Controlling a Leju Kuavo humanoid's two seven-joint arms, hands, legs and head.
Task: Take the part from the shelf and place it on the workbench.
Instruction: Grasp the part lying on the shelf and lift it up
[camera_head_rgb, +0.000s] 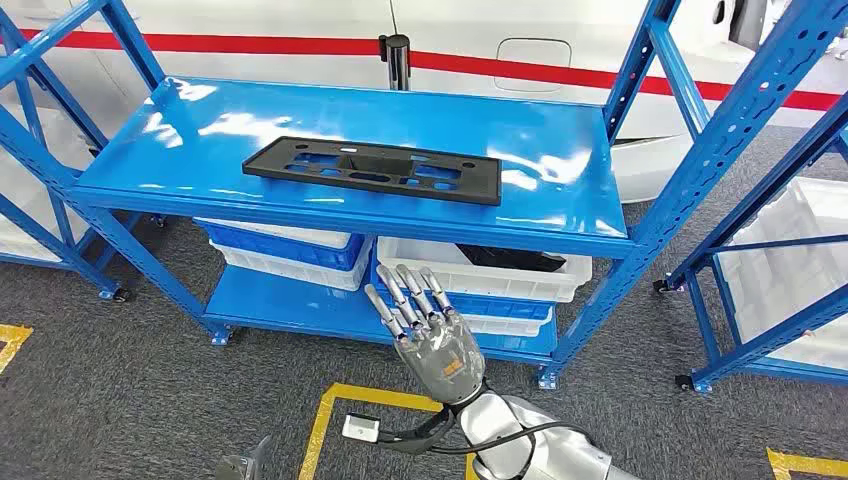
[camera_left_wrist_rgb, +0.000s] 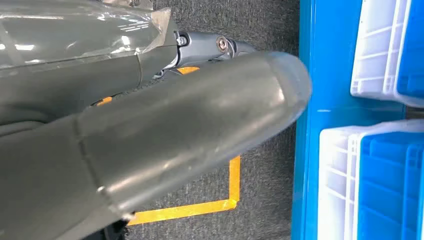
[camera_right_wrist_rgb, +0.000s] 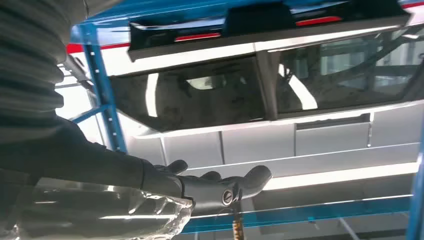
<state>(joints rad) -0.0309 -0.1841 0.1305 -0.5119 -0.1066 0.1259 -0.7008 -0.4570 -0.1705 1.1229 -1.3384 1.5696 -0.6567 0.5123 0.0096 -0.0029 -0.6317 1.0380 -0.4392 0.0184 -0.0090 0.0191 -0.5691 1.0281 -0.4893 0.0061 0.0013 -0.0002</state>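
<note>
1. Black flat part (camera_head_rgb: 372, 170) with cut-outs — lying flat on the top board of the blue shelf (camera_head_rgb: 560, 150), near the front edge, roughly midway between the side posts, long side parallel to that edge.
2. Right hand (camera_head_rgb: 428, 330) raised in front of the shelf, at or above the level of the top board and well apart from the part; fingers straight and spread, holding nothing.
3. Step in hand, as a judgement: the reach. Best done by keeping the hand clear above the front lip of the top board while moving in over the part, so as not to knock the edge.
4. Thin and flat, so hard to pinch from above — better to take it at the near long edge, thumb under and fingers on top, close to the middle so it stays level when lifted.
5. Probably light but wide; likely to tip or swing if gripped near one end.
6. Left hand (camera_left_wrist_rgb: 150, 145) seen from its wrist camera as a thick grey thumb close to the lens; fingers hidden behind it, so no telling whether open or closed, or whether anything is held.
7. Workbench out of the pictures; placing spot unknown.
8. Underside of the part and any grip features there hidden; cut-out shapes hard to make out.
9. White and blue bins (camera_head_rgb: 470, 265) on the lower board, partly covered by the top board; dark contents in one unclear.
</note>
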